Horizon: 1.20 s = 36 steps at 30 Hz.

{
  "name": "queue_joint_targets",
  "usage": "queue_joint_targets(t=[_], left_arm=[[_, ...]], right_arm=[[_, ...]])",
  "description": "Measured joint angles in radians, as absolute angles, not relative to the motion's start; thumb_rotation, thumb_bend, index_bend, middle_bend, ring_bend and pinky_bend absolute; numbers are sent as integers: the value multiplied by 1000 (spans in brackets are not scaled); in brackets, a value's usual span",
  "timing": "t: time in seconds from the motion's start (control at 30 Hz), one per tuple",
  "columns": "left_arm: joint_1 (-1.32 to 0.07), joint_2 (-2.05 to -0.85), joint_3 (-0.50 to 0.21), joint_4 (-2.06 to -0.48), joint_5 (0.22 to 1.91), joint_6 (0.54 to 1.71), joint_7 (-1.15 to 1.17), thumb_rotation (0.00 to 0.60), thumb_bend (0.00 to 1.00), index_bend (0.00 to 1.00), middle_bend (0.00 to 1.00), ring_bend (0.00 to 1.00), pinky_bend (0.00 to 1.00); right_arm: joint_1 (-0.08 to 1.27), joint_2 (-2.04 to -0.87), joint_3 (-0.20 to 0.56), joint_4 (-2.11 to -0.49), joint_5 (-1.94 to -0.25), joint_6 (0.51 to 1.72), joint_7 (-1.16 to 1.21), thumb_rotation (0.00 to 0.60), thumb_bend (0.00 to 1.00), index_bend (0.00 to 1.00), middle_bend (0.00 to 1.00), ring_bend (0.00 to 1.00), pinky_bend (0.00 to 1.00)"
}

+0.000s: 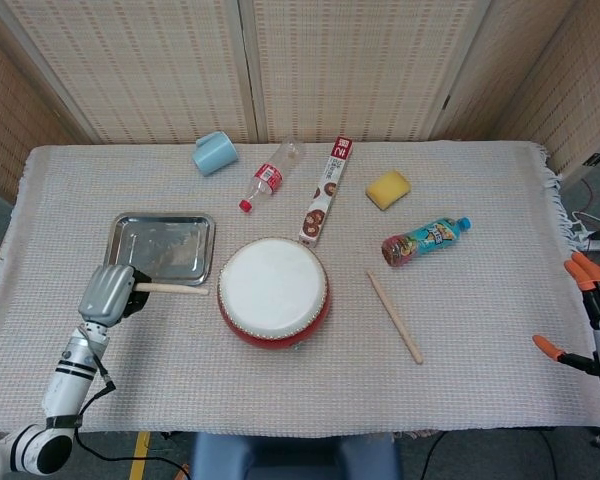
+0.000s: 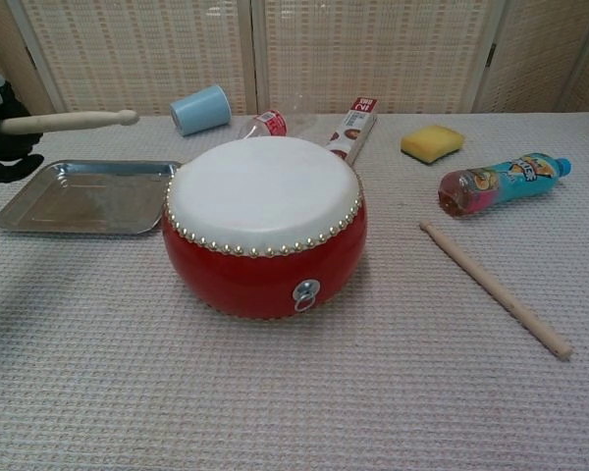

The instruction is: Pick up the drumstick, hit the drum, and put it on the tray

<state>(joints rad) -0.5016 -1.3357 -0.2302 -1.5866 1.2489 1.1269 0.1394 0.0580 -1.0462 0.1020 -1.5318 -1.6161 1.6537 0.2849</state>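
Left hand point(image 1: 108, 292): clamped on drumstick point(image 1: 172, 289), held level above the tray's point(image 1: 160, 248) near edge, tip toward drum point(image 1: 273, 291) (not touching). Right hand point(image 1: 598, 325): far right, fingers apart, holding nothing.

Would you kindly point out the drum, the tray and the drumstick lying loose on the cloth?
drum point(image 1: 273, 283): head view, centre of its white skin.
tray point(image 1: 160, 219): head view, its far rim.
loose drumstick point(image 2: 495, 287): chest view, middle of its shaft.
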Motion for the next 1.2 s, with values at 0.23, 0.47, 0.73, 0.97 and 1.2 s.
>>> queue_joint_targets(t=[0.23, 0.47, 0.73, 0.97, 1.2], left_arm=[[-589, -1368, -244, -1579, 1196, 1090, 341, 600, 608, 1000, 1000, 1000, 1000], [-640, -1390, -246, -1582, 1111, 1056, 452, 600, 607, 1000, 1000, 1000, 1000], [-683, -1411, -262, -1592, 1028, 1052, 520, 600, 607, 1000, 1000, 1000, 1000], [-733, -1441, -241, -1558, 1008, 1061, 650, 600, 608, 1000, 1000, 1000, 1000], [-764, -1458, -219, -1538, 1004, 1087, 754, 600, 607, 1000, 1000, 1000, 1000]], right_arm=[[52, -1044, 102, -1526, -1615, 1667, 295, 600, 64, 0, 19, 0, 68], [49, -1051, 99, -1516, -1613, 1669, 306, 600, 64, 0, 19, 0, 68], [51, -1052, 100, -1512, -1614, 1670, 311, 600, 64, 0, 19, 0, 68], [48, -1050, 99, -1508, -1610, 1673, 318, 600, 64, 0, 19, 0, 68], [43, -1052, 99, -1499, -1606, 1678, 331, 600, 64, 0, 19, 0, 68]])
